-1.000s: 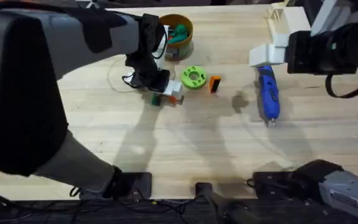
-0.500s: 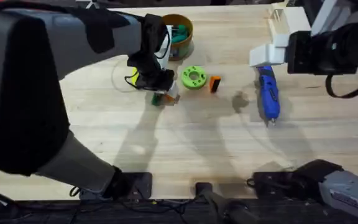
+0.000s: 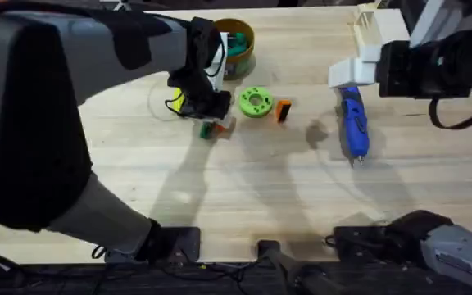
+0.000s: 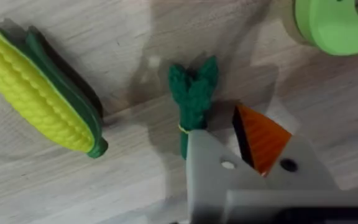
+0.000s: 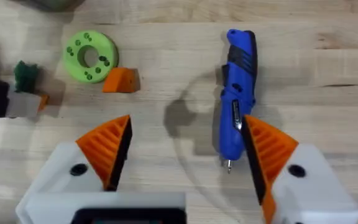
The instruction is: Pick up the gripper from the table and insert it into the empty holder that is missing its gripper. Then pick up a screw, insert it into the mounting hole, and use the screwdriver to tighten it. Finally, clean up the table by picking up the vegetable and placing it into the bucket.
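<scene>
The loose orange gripper lies on the table beside a green disc. My left gripper is low over a green vegetable. Its bare white holder and its orange-tipped finger stand together, shut. The vegetable's stem runs under the holder's edge. A corn cob lies beside it. My right gripper hangs open above the blue screwdriver. The bucket stands at the back. The screw is out of view.
The bucket holds green items. White parts stand at the far right of the table. The left arm looms large and dark across the left of the overhead view. Bare wood stretches across the table's front half.
My left gripper has shifted a little right, away from the corn, and its fingers have drawn together. The right arm, screwdriver and orange gripper have not moved.
</scene>
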`<move>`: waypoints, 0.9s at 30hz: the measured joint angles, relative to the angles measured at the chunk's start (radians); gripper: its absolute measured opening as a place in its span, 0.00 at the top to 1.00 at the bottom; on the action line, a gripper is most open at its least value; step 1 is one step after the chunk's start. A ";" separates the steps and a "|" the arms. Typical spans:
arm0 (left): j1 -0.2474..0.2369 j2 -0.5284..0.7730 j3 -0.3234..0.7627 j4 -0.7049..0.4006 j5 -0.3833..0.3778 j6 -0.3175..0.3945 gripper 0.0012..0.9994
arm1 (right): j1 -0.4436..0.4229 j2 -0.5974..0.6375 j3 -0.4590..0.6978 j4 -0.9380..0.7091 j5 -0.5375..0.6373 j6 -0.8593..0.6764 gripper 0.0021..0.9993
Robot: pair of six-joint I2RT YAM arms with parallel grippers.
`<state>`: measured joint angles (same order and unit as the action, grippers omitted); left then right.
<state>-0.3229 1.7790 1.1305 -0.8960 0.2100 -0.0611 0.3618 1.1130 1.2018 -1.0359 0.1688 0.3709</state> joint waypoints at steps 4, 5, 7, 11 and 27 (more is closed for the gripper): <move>0.000 -0.005 0.000 -0.001 -0.010 0.000 1.00 | 0.000 0.000 0.000 0.000 0.000 0.000 0.01; 0.001 -0.010 0.000 -0.002 -0.029 0.000 1.00 | 0.000 0.000 0.000 0.000 0.000 0.000 0.01; 0.006 -0.032 -0.002 -0.002 -0.056 0.000 1.00 | 0.000 0.000 0.000 0.000 0.000 0.000 0.01; 0.011 -0.136 -0.003 -0.019 -0.098 0.000 1.00 | 0.000 0.000 0.000 0.000 0.000 0.000 0.01; 0.011 -0.663 -0.003 -0.088 -0.217 0.000 1.00 | 0.000 0.000 0.000 0.000 0.000 0.000 0.01</move>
<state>-0.3115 1.1157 1.1275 -0.9837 -0.0067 -0.0608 0.3618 1.1130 1.2018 -1.0359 0.1688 0.3710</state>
